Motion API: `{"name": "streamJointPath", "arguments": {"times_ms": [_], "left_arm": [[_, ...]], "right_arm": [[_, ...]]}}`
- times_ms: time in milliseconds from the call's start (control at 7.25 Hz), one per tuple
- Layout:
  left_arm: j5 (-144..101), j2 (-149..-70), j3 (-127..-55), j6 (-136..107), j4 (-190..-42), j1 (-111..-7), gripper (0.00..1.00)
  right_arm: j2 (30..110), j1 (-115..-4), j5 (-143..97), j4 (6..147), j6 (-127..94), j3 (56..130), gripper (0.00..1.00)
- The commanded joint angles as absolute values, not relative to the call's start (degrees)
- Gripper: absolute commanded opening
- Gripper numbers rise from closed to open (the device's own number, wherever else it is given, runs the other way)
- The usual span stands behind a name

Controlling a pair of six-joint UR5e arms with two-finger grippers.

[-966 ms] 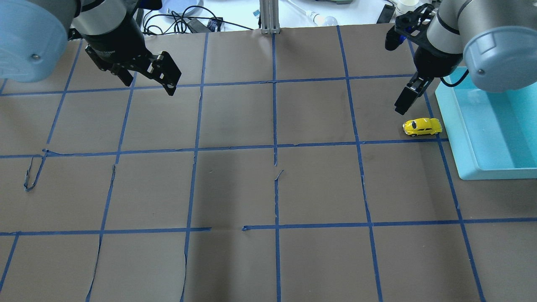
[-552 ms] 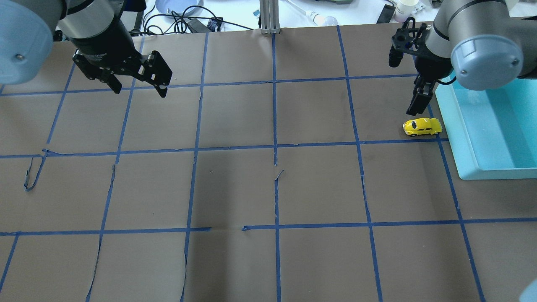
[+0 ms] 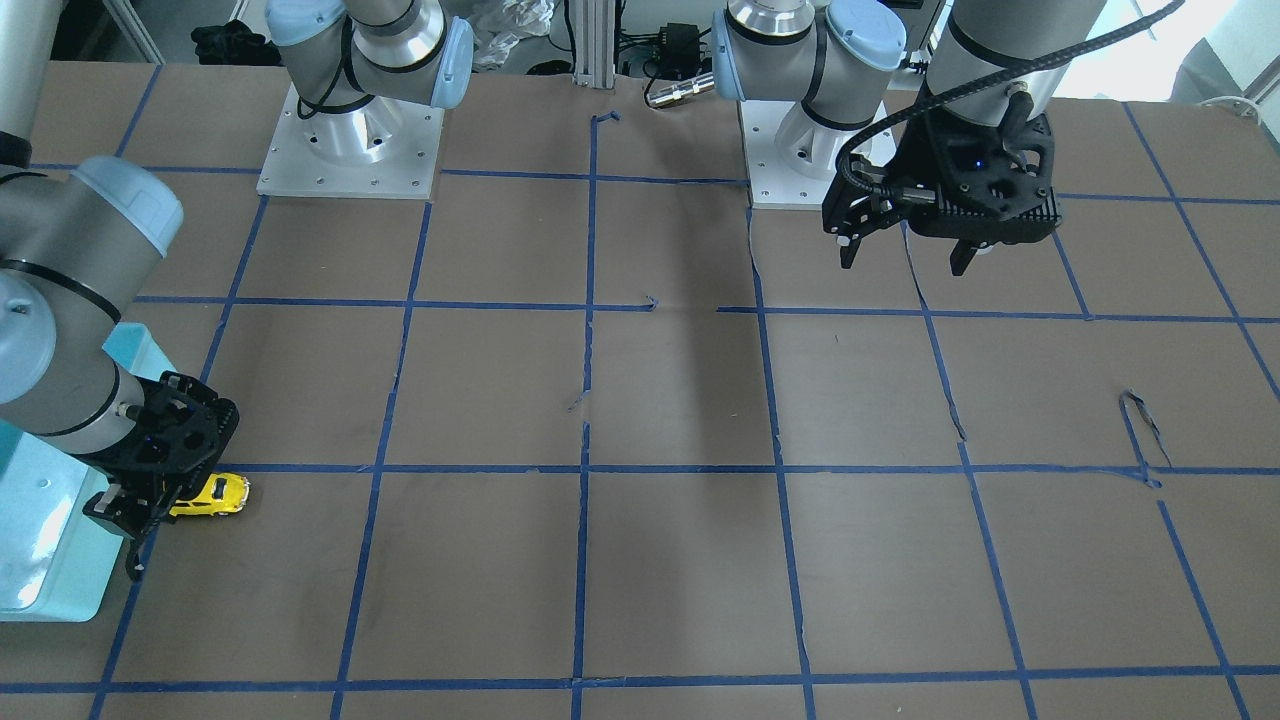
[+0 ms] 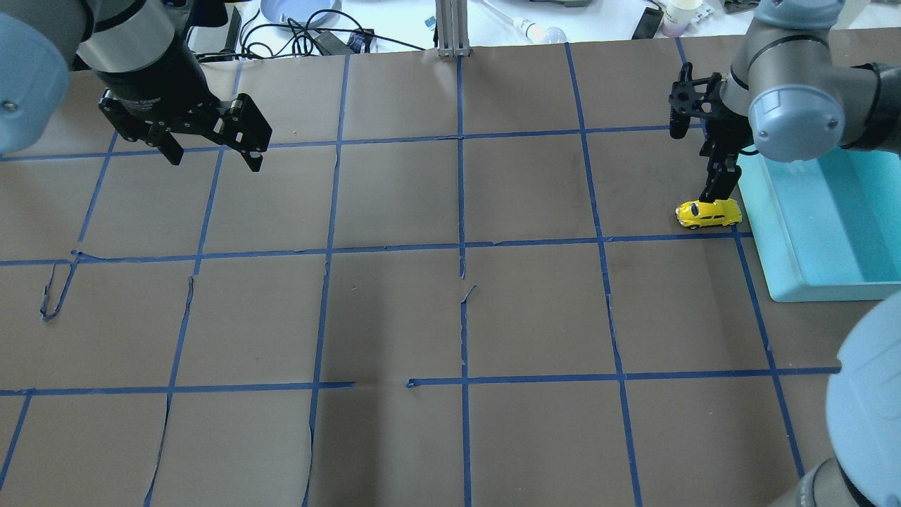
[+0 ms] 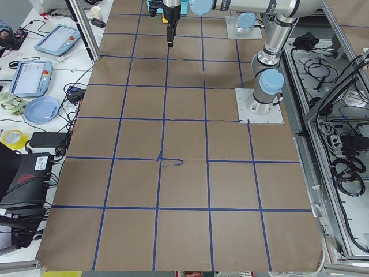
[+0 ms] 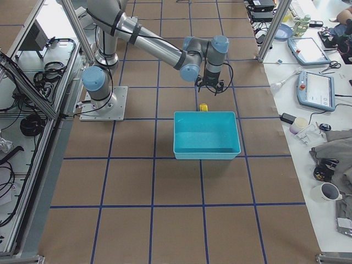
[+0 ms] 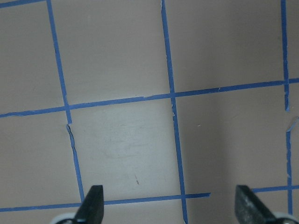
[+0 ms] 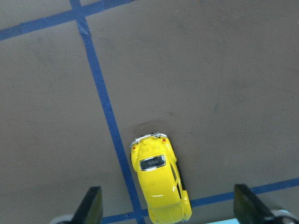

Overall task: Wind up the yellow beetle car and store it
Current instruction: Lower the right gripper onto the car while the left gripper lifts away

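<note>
The yellow beetle car (image 4: 709, 213) stands on its wheels on the brown table, just left of the teal bin (image 4: 764, 232). It also shows in the front view (image 3: 214, 495) and the right wrist view (image 8: 160, 182). My right gripper (image 4: 711, 193) hangs directly over the car, pointing down. In the right wrist view my right gripper (image 8: 168, 210) is open, with a finger on either side of the car and not touching it. My left gripper (image 4: 213, 158) is open and empty, above the far left of the table; its wrist view shows only bare table between the fingers (image 7: 92, 203).
The teal bin (image 6: 206, 154) holds nothing that I can see and sits at the table's right end. Blue tape lines (image 4: 461, 246) cross the brown paper, with peeled bits (image 4: 53, 296). Cables (image 4: 310, 32), a plate and a cup lie beyond the far edge.
My right gripper has moved down and toward the bin until it is over the car. My left gripper has drawn back to the left. The car has not moved.
</note>
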State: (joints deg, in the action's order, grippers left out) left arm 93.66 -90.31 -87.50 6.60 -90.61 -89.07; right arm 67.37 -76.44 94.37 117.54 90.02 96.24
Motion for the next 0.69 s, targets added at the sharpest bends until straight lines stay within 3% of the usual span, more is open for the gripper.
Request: {"name": "streamJointPath", "arguments": {"times_ms": [0, 552], "left_arm": [[93.43, -89.91, -87.63, 6.59, -90.35, -88.68, 1.00], [93.69, -89.74, -87.63, 7.20, -90.53, -88.68, 1.00]], "right_arm": [[64.00, -75.07, 94.48, 120.49, 92.62, 96.24, 1.00], [62.14, -74.00, 94.57, 123.91, 93.69, 100.18, 1.00]]}}
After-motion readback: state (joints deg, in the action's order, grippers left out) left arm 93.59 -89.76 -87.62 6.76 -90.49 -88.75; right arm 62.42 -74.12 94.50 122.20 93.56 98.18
